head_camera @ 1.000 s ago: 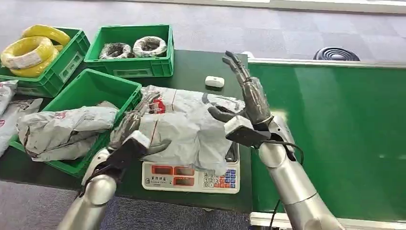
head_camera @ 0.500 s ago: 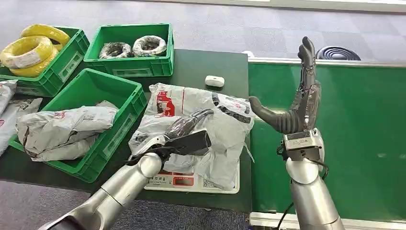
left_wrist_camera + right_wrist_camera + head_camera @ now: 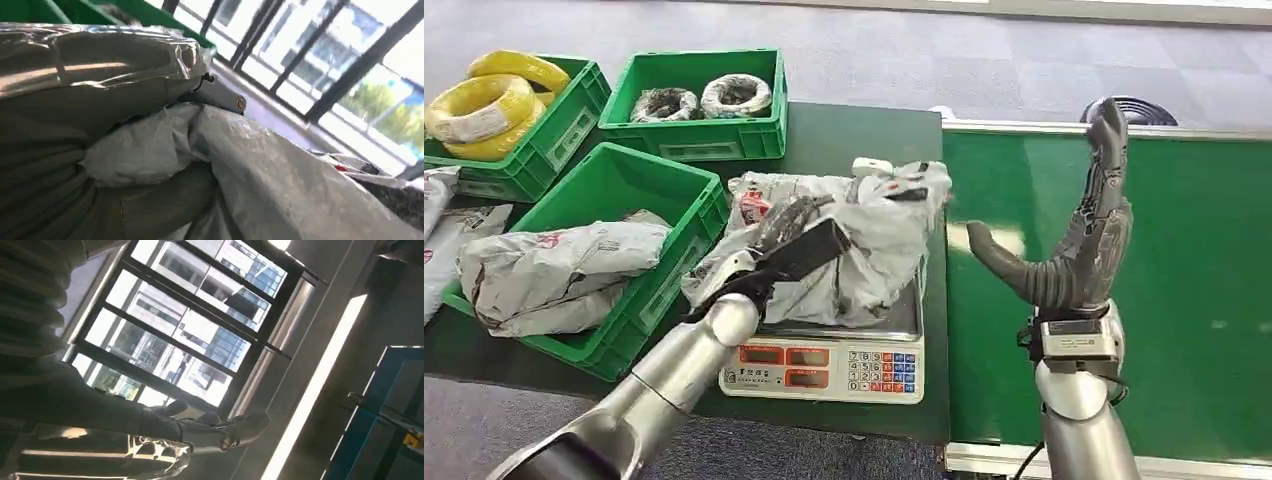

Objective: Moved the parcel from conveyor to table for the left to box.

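Observation:
A crumpled grey parcel [image 3: 874, 245] with red and black print hangs bunched up just above the weighing scale [image 3: 824, 368]. My left hand [image 3: 792, 243] grips its near left side and holds it raised. In the left wrist view the parcel's plastic [image 3: 280, 175] is pinched between my thumb and fingers [image 3: 220, 96]. Out over the green conveyor belt [image 3: 1184, 250], my right hand [image 3: 1079, 255] stands upright and open, apart from the parcel and holding nothing. Against the windows in the right wrist view, the right hand [image 3: 165, 427] has its fingers spread.
A green box [image 3: 609, 185] left of the scale holds another grey parcel [image 3: 554, 270]. Two more green boxes stand behind, one with yellow cable coils [image 3: 484, 105], one with dark coils [image 3: 704, 100]. A small white object [image 3: 871, 165] lies behind the held parcel.
My left hand has closed on the parcel and raised it off the scale, bunching it. The right hand has swung right and up over the conveyor.

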